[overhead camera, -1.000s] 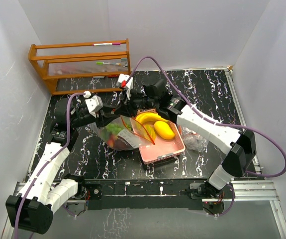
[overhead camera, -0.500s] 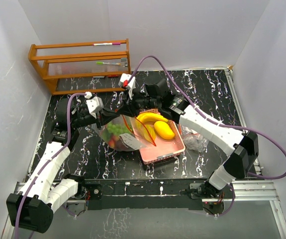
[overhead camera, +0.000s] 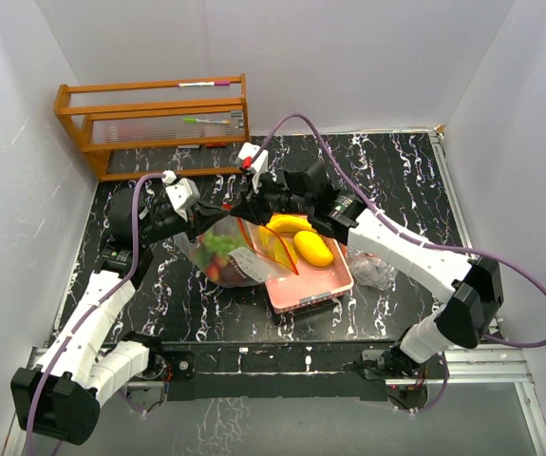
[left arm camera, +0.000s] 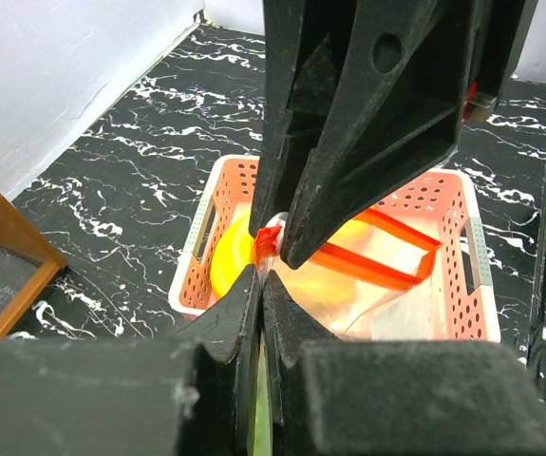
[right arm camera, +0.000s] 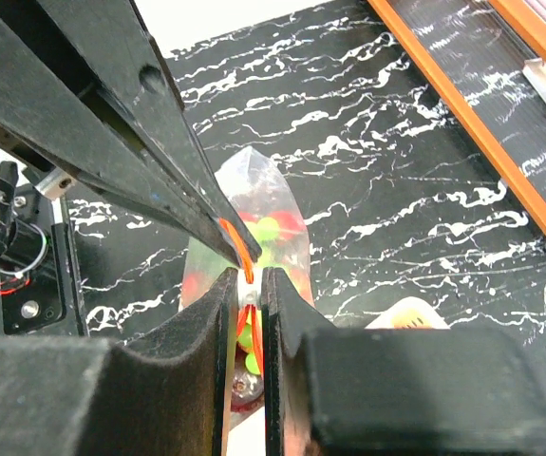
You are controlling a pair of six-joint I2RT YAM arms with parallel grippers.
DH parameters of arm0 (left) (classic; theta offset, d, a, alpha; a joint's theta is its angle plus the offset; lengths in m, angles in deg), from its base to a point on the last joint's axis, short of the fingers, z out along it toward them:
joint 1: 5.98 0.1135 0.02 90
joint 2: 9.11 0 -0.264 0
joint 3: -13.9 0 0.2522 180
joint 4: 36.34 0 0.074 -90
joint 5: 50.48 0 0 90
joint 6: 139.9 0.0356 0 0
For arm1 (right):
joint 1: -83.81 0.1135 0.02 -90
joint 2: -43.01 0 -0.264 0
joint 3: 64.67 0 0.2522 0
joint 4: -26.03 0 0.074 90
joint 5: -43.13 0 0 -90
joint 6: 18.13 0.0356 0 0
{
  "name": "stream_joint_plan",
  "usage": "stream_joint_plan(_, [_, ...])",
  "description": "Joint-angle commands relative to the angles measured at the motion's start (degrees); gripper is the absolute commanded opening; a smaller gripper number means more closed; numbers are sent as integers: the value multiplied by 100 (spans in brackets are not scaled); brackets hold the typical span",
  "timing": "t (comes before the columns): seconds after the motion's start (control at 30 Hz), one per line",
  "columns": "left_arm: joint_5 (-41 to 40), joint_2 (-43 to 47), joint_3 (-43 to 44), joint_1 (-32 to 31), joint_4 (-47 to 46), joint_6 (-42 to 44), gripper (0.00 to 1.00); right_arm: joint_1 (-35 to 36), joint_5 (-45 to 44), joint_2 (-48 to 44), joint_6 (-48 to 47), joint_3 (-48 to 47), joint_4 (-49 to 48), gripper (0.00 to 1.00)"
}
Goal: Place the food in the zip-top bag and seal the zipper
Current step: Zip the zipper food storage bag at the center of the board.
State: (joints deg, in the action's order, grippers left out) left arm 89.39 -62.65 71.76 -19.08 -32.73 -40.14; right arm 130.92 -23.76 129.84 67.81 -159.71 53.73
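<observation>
A clear zip-top bag [overhead camera: 233, 255] with an orange zipper strip [overhead camera: 271, 249] holds red strawberries and green pieces [right arm camera: 271, 226]. Its open mouth leans over the pink basket [overhead camera: 334, 281]. A yellow banana [overhead camera: 290, 224] and a yellow-orange mango [overhead camera: 312, 250] lie in the basket. My left gripper [overhead camera: 226, 215] is shut on the bag's top corner [left arm camera: 259, 277]. My right gripper [overhead camera: 242, 210] faces it, tip to tip, and is shut on the white zipper slider [right arm camera: 251, 277] at that same corner. The orange strip [left arm camera: 377, 271] runs open across the basket [left arm camera: 448, 199].
A wooden rack [overhead camera: 154, 119] with markers stands at the back left, and also shows in the right wrist view [right arm camera: 500, 104]. A crumpled clear plastic piece [overhead camera: 372, 271] lies right of the basket. White walls close in three sides.
Both grippers have stayed about where they were with the bag's corner between them. The bag hangs about as before. Banana and mango have not moved.
</observation>
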Motion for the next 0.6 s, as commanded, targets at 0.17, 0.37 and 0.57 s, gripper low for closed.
stream_joint_plan(0.17, [-871, 338, 175, 71, -500, -54, 0, -247, -535, -496, 122, 488, -63, 8])
stream_joint_plan(0.37, [-1284, 362, 305, 64, -426, 10, 0, -304, -497, -787, 210, 900, -93, 8])
stream_joint_plan(0.57, [-2151, 226, 630, 67, -182, -25, 0, -316, -556, -1230, 334, 1550, -101, 8])
